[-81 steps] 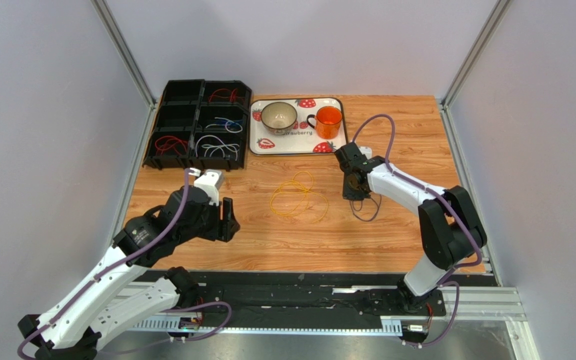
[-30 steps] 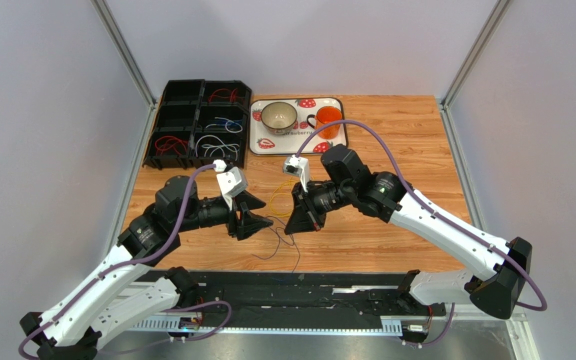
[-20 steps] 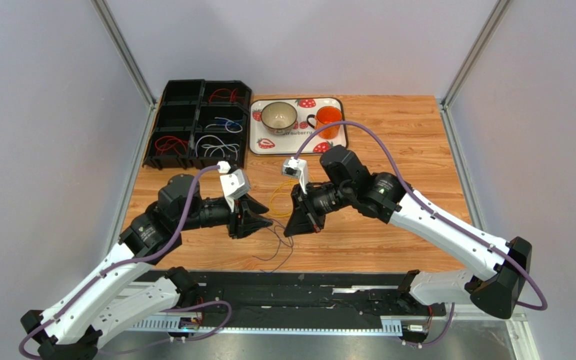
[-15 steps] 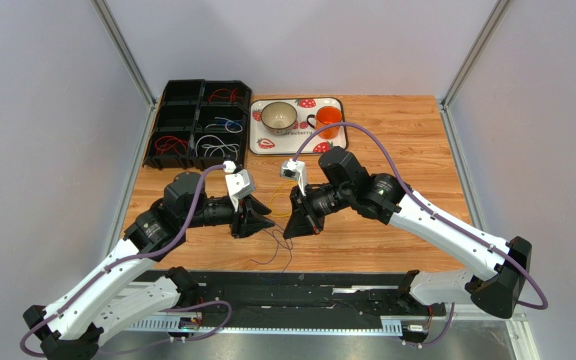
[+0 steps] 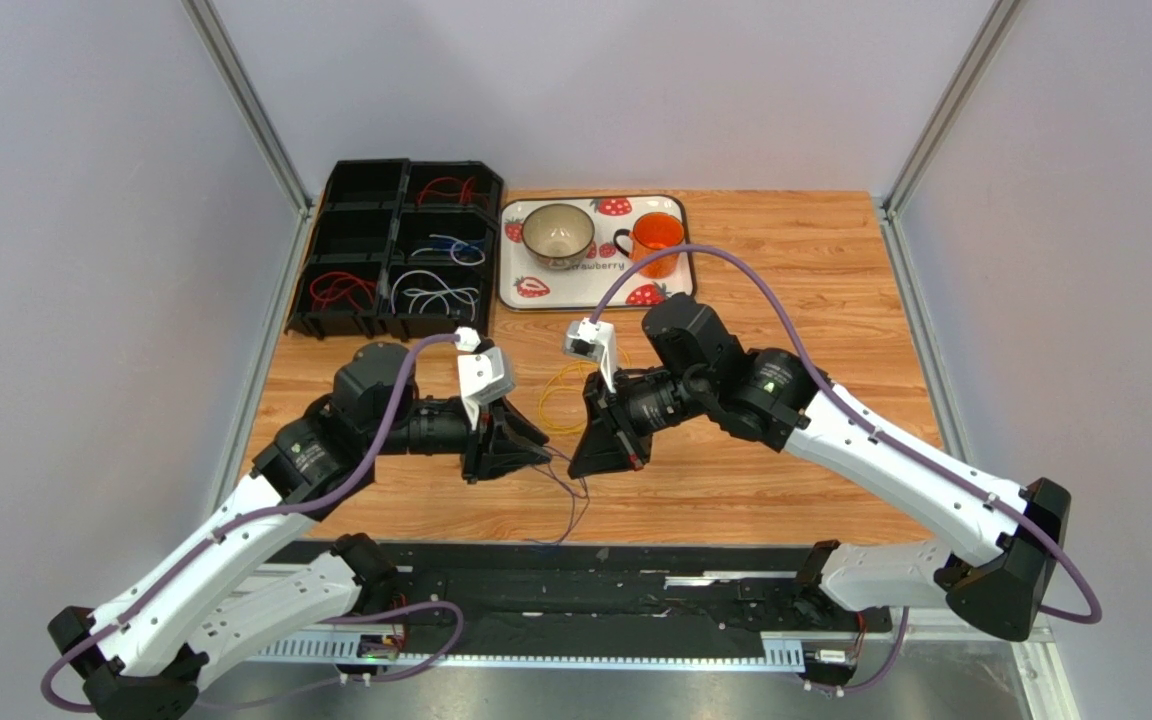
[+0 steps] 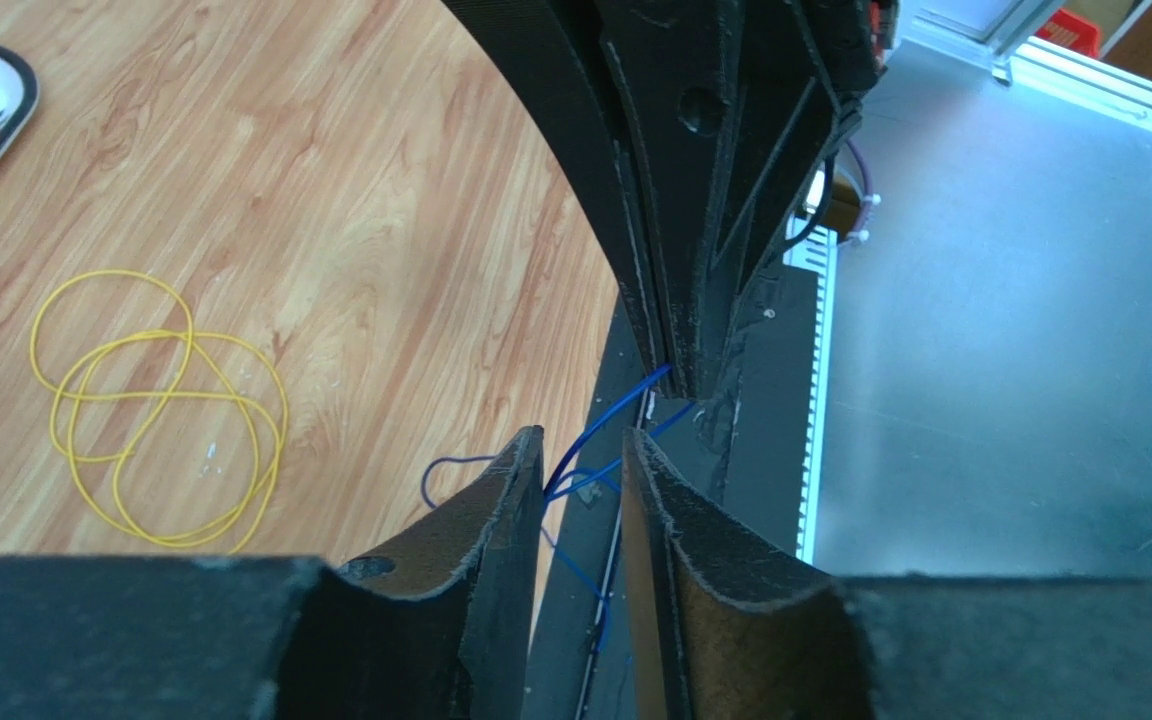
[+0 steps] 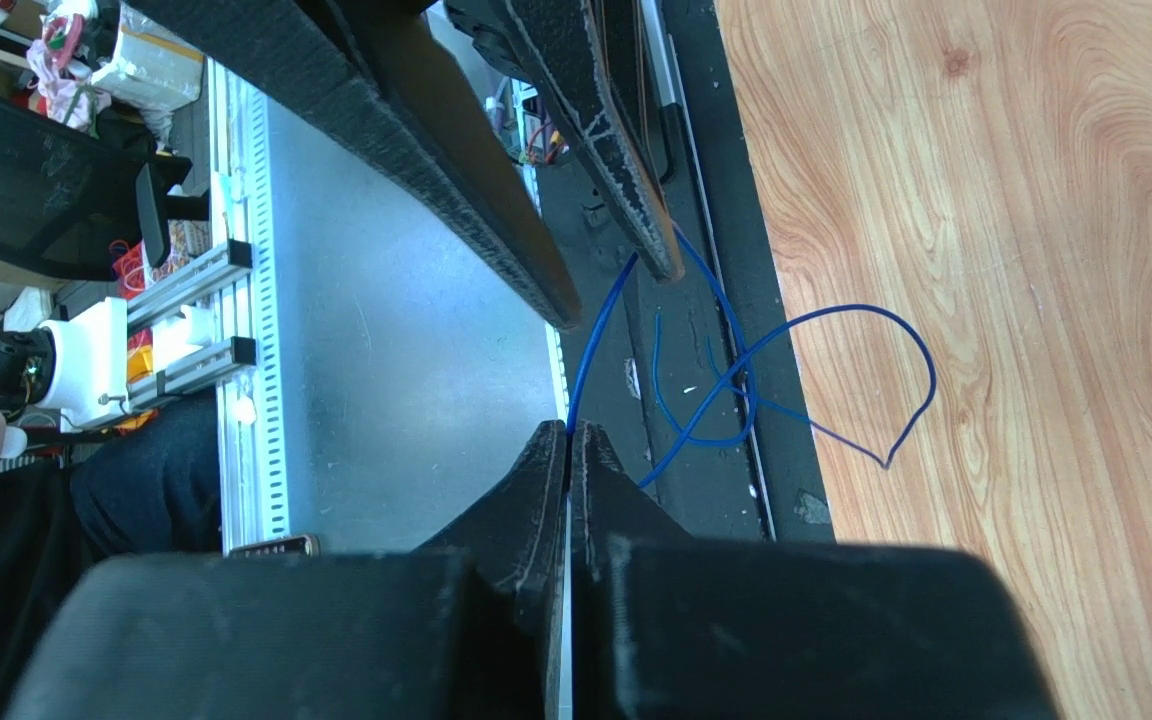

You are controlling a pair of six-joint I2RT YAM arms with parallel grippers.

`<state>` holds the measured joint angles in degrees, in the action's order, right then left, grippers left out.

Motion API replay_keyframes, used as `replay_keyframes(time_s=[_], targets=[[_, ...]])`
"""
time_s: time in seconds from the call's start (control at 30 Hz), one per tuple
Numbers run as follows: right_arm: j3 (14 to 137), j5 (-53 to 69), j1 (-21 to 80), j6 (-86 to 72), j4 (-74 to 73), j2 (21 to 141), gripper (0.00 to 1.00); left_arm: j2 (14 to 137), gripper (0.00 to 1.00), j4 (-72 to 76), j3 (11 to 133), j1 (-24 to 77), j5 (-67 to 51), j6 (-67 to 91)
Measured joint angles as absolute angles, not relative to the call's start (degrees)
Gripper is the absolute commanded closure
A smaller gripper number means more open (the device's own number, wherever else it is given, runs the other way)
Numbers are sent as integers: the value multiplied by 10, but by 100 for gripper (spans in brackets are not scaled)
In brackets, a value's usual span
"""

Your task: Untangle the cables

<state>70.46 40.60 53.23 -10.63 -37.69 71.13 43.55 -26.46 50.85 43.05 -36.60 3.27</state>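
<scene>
Over near edge of counter [image 5: 778,270]: blue cable [image 6: 605,420], hanging, crossed over itself. Right pincer [image 7: 570,431] clamped on it; left pincer [image 6: 579,443] narrowly parted, strand between. We fear hard pull tightens tangle, or strand slips free.

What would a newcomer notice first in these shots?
The two arms meet nose to nose at centre front: the right gripper pinches a dark blue cable whose loop sags below, and the left gripper has its fingers slightly apart around the same strand. Next come the yellow cable lying loose just behind them and the black organizer at far left, holding sorted strands.
</scene>
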Motion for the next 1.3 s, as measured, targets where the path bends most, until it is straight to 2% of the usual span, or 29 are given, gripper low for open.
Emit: replay_keyframes(time_s=[0.13, 0.33, 0.43, 0.47, 0.5, 0.77, 0.8, 0.9, 0.93, 1.03, 1.17, 1.3], targets=[[705, 405, 532, -106, -377, 708, 100, 428, 58, -265, 509, 430, -379, 36], [705, 405, 533, -107, -376, 706, 100, 429, 65, -264, 509, 432, -392, 37], [705, 405, 532, -107, -376, 705, 100, 433, 79, -263, 509, 434, -395, 40], [705, 405, 532, -107, -376, 704, 100, 435, 92, -263, 508, 435, -396, 40], [705, 404, 532, -107, -376, 703, 100, 438, 100, -263, 508, 437, -397, 41], [705, 393, 532, -108, -375, 696, 100, 454, 100, -254, 508, 440, -400, 48], [704, 387, 532, -109, -375, 694, 73, 454, 100, -253, 508, 440, -400, 48], [704, 353, 533, -120, -374, 688, 18, 456, 100, -254, 509, 442, -384, 49], [704, 331, 533, -124, -373, 687, 14, 460, 100, -259, 512, 443, -369, 50], [703, 222, 533, -139, -373, 683, 13, 483, 100, -283, 540, 444, -314, 52], [679, 69, 502, -199, -371, 682, 14, 536, 100, -325, 619, 440, -220, 52], [604, -39, 458, -280, -374, 672, 16, 581, 100, -356, 704, 411, -157, 52]])
